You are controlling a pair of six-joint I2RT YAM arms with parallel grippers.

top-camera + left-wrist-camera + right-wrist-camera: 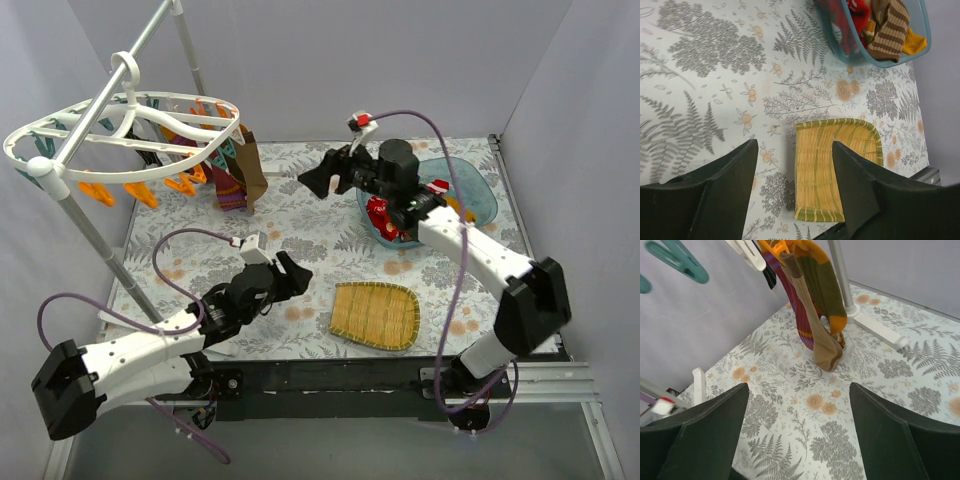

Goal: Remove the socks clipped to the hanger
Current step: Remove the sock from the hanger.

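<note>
Top external view, left to right: the white hanger (128,100) hangs from its pole stand (95,240) at the far left, with orange clips (140,190) dangling from the rim. The remaining socks (238,172) are bunched at its right edge, clipped at the cuffs, long axis vertical, toes low near the floral tablecloth (300,215). My left gripper (298,272) lies low over the cloth near the woven tray (375,315), arm stretched forward, fingers moderately apart and holding nothing. My right gripper (318,178) is the nearer one. Its forearm reaches across from the teal bin (480,195), which holds loose socks. Its fingers are wide apart, empty, and aimed leftward at the hanging bunch. In the right wrist view the socks sit straight ahead, apart from the fingertips (725,405); I judge a forward, slightly upward reach is needed.
</note>
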